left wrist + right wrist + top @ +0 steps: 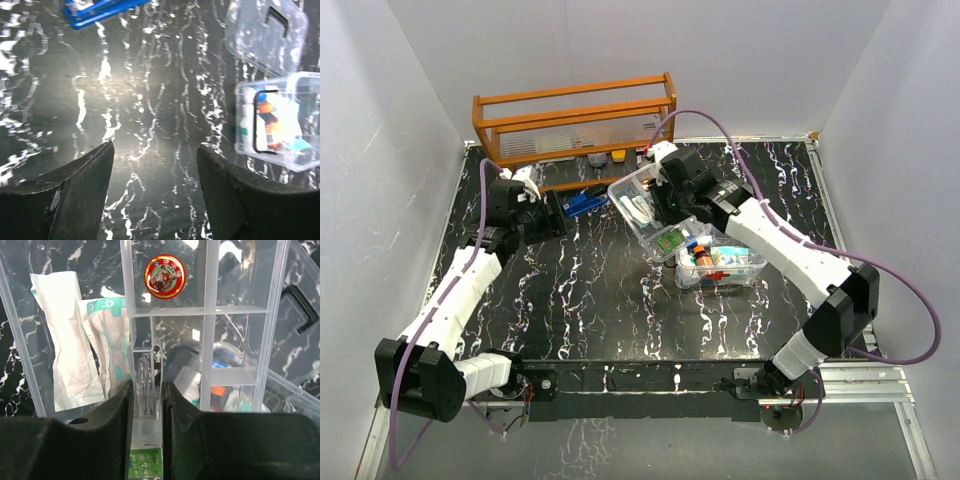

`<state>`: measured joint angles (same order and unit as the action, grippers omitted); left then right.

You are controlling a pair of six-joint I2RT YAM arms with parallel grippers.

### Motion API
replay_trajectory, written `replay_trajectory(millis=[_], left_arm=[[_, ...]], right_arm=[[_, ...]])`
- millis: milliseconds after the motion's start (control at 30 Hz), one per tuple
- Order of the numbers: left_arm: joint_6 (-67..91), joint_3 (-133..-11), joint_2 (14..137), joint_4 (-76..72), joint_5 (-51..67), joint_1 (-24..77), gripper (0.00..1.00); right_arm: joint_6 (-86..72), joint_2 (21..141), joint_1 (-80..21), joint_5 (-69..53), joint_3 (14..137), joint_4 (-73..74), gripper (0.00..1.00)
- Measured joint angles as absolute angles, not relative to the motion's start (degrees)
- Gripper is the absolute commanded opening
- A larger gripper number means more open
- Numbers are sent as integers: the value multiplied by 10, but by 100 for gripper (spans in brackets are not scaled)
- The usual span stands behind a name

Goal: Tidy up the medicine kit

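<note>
The medicine kit's clear box (752,272) stands right of centre with small bottles and packs inside, also seen in the left wrist view (300,159). Its clear lid (625,186) with a dark handle (277,17) lies behind it, and white gauze packets (65,340) rest in the divided tray insert. My right gripper (148,384) is shut on the upright centre post of the clear divided tray insert (215,310), held tilted over lid and box (670,238). A red round tin (165,276) sits in one compartment. My left gripper (155,146) hangs open over bare table, nothing between its fingers (558,217).
An orange wooden rack (575,120) stands along the back wall with small items under it. A blue object (583,203) lies in front of the rack, between my two grippers, and shows at the top left of the left wrist view (100,11). White walls enclose the black marbled table.
</note>
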<state>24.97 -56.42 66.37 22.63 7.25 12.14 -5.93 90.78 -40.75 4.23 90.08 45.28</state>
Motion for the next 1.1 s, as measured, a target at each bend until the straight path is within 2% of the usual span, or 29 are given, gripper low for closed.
replay_trajectory(millis=[200, 433, 633, 700, 833, 1100], left_arm=[[310, -561, 720, 166, 180, 136, 70], [410, -562, 810, 43, 237, 252, 83], [500, -572, 910, -76, 282, 312, 84], [516, -594, 942, -92, 287, 326, 81], [540, -631, 990, -113, 290, 349, 65], [565, -658, 1049, -130, 309, 366, 43]], right_arm=[[-75, 860, -354, 44, 867, 480, 4], [-100, 807, -280, 48, 834, 524, 4], [-124, 762, -236, 59, 817, 545, 3], [-130, 752, -224, 63, 812, 553, 3], [-138, 742, -212, 70, 801, 560, 3], [-141, 729, -209, 72, 786, 559, 2]])
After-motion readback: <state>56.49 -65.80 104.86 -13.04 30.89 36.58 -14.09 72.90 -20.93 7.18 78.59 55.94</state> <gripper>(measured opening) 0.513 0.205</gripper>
